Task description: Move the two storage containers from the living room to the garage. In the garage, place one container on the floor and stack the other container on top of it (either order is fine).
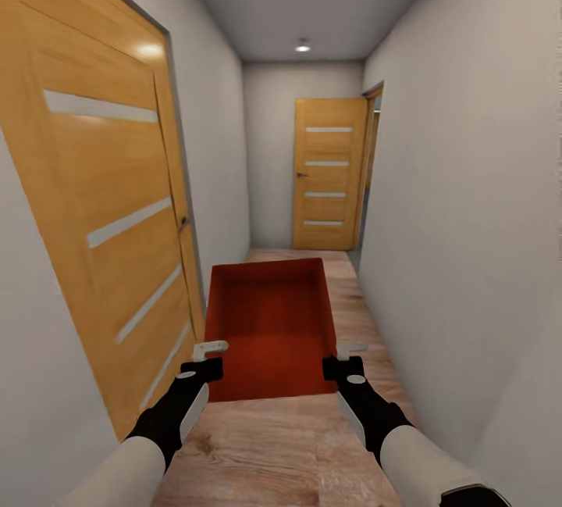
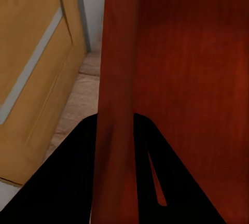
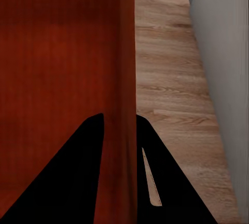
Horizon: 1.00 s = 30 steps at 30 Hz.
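Midway down a narrow white-walled hallway, an orange-red storage container [image 1: 269,327] rides above the wood-plank floor [image 1: 297,444], carried between both arms, its open top up and its long axis running straight ahead toward the open wooden door [image 1: 328,173] at the far end. Each side wall is pinched near its rear corner: the left gripper [image 1: 204,358] is clamped on the left wall [image 2: 118,105], the right gripper [image 1: 343,360] on the right wall [image 3: 124,94]. Another wooden door [image 1: 101,202] lines the left wall of the hallway.
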Tool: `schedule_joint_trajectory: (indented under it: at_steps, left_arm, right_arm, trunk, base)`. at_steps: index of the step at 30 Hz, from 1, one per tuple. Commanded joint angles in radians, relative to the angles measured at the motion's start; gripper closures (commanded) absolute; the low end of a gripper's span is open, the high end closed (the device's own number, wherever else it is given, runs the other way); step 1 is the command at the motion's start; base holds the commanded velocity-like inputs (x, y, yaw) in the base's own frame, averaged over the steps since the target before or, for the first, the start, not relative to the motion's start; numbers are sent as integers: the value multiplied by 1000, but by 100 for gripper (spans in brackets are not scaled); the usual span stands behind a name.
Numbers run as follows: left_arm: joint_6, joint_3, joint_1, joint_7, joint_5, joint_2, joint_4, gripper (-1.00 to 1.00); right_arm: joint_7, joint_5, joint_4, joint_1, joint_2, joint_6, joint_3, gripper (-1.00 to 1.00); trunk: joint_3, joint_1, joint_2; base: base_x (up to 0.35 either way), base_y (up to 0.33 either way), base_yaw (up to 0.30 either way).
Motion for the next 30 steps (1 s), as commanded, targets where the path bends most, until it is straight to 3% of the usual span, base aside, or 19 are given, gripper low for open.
schedule_joint_trajectory:
  at_steps: [1,9,30]
  left_arm:
    - [8,77,0,31,4,1,0,100]
    - [8,77,0,31,5,1,-3,100]
    - [8,77,0,32,5,1,5,100]
  right_arm:
    - [-15,23,-5,-2,-1,3,-66,100]
    - [-15,23,-5,-2,-1,3,-67,100]
    - [-15,23,-5,-2,-1,1,-66,100]
  trunk:
    - [-1,1,-1]
    - [-1,1,-1]
    - [-1,1,-1]
  base:
    - [323,0,-229]
    - [323,0,-185]
    - [323,0,-6]
